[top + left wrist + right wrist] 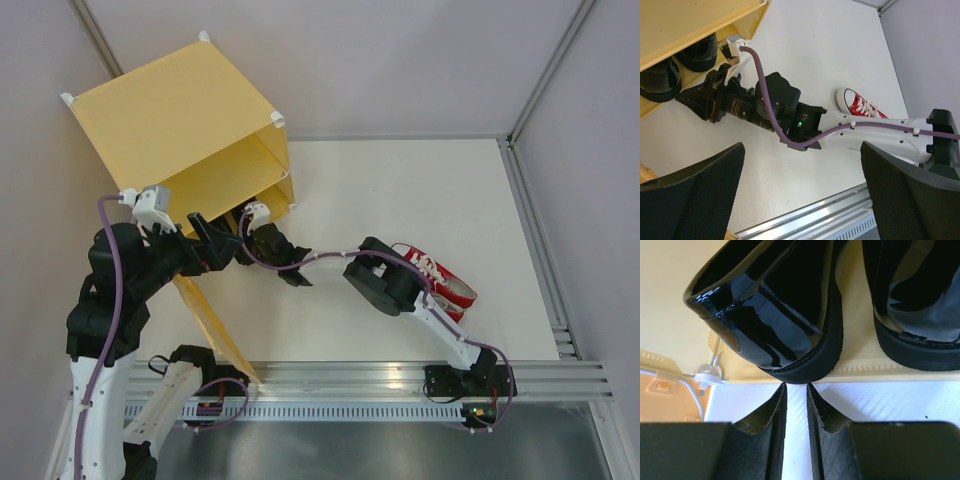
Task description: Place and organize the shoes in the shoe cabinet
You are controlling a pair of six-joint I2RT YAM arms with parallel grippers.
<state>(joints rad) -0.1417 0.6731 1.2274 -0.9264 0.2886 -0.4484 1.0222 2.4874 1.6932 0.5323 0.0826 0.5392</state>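
The yellow shoe cabinet [170, 110] stands at the far left with its door [212, 325] swung open toward me. Two glossy black loafers [775, 315] [915, 305] sit side by side on its bottom floor, heels at the front edge; they also show in the left wrist view [660, 80] [700, 50]. My right gripper [796, 390] is nearly shut and empty, its tips just in front of the left loafer's heel [245, 230]. My left gripper [800, 200] is wide open and empty above the table [215, 242]. The red sneakers [440, 280] lie together to the right.
The right arm's forearm [880, 130] stretches across the table between the sneakers and the cabinet. A metal rail [400, 375] runs along the near edge. Grey walls close off the back and right. A white corner connector [707, 375] sits by the cabinet floor.
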